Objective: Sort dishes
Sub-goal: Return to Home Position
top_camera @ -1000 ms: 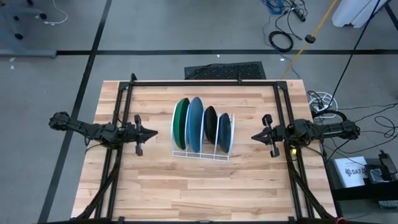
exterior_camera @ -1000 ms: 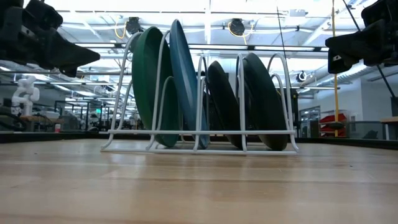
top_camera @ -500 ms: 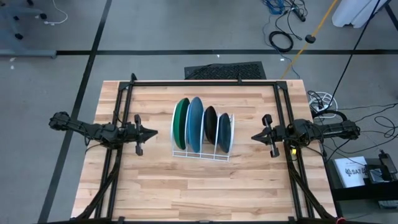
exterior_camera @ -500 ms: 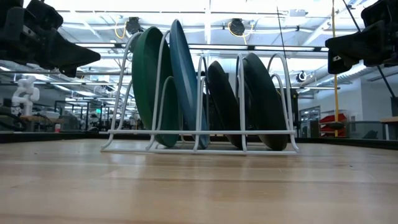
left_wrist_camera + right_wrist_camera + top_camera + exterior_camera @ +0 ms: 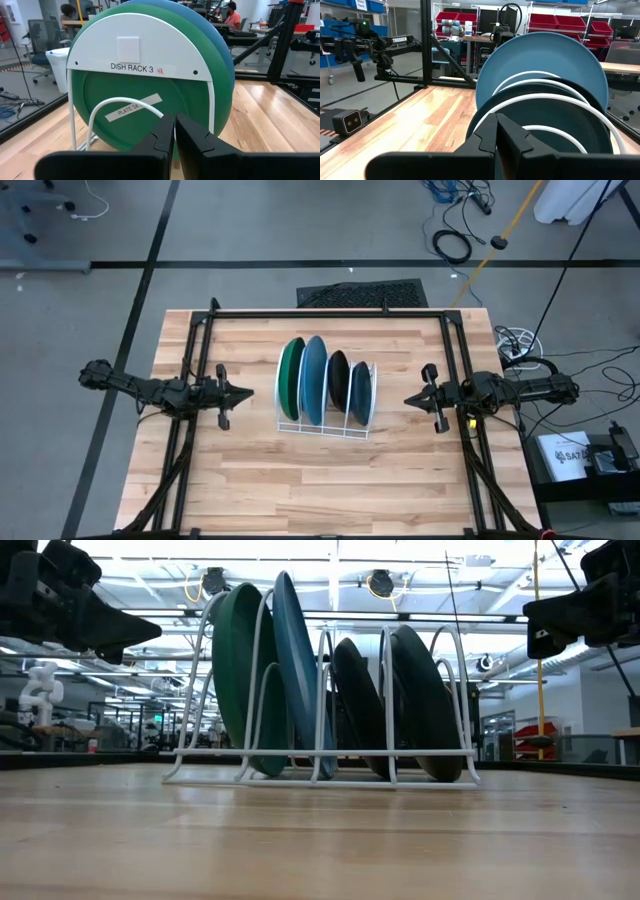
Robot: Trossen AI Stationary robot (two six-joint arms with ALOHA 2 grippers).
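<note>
The four dishes stand on edge in the white wire rack (image 5: 322,427) at the middle of the table (image 5: 300,480). The green plate (image 5: 290,378) is at the rack's nine o'clock end, followed by the light blue plate (image 5: 315,380), the black plate (image 5: 339,383) and, at the three o'clock end, the dark teal plate (image 5: 360,390). The low view shows each plate leaning on its wire, and the two large ones sit close together.

The left gripper (image 5: 245,393) hovers near the rack at nine o'clock. Its fingers are pressed together and hold nothing. The right gripper (image 5: 410,400) mirrors it at three o'clock, likewise closed and empty.

The sorting looks done, so the risk lies in the retreat. Both grippers point at the rack at plate height. A forward drift or sideways swing could bump an outer plate or slide the light rack across the smooth wood, rattling or tipping the leaning plates.
</note>
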